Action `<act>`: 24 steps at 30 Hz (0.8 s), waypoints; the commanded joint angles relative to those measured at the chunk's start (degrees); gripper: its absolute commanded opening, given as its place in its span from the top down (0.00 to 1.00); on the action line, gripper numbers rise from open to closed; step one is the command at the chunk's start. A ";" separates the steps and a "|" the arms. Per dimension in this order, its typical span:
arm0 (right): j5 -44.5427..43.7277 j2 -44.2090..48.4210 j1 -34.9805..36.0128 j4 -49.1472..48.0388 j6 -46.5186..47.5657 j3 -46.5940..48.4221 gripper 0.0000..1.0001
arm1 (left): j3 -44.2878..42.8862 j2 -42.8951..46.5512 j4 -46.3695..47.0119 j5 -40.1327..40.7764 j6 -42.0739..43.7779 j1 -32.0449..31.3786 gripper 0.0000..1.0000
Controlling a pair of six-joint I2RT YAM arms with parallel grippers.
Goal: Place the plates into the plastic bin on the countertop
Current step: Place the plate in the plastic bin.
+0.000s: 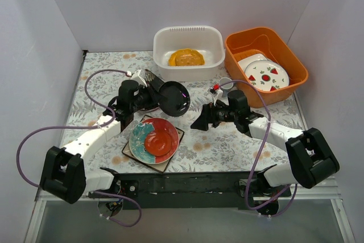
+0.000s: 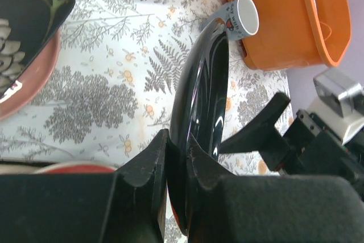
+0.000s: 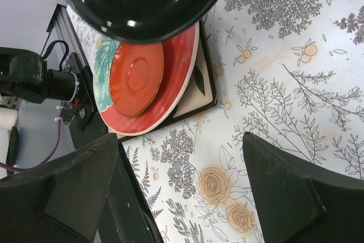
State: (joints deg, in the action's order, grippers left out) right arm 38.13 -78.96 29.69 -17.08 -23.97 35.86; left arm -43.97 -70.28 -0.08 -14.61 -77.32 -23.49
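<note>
Mid-countertop (image 1: 227, 140), left gripper (image 2: 177, 146) clamped on dark plate (image 1: 173, 98) rim, plate tilted face up, bin (image 1: 187, 28) at 12 o'clock; right gripper (image 3: 181, 140) at 4 o'clock, fingers apart.

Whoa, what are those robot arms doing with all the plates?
The left pincer is pinching a dark plate by its rim, holding it tilted, face up, above the countertop. The right pincer is open and empty nearby. One yellow-orange plate already lies in the white bin, and a stack of plates waits near the arms.
</note>
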 commanded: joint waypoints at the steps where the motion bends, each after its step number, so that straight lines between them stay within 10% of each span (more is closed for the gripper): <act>1: 1.25 3.19 -0.16 -3.13 0.24 -2.37 0.03 | -6.65 -3.89 1.66 0.73 1.73 -0.25 1.00; 24: -5.79 17.35 -0.07 1.52 -2.58 -14.85 0.03 | -37.85 -32.10 4.73 -1.47 2.00 -0.16 1.00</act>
State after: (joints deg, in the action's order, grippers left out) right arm 33.61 -63.16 29.67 -15.99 -25.80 22.20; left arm -76.93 -101.86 1.78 -15.94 -75.26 -23.49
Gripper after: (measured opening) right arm 0.971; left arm 0.108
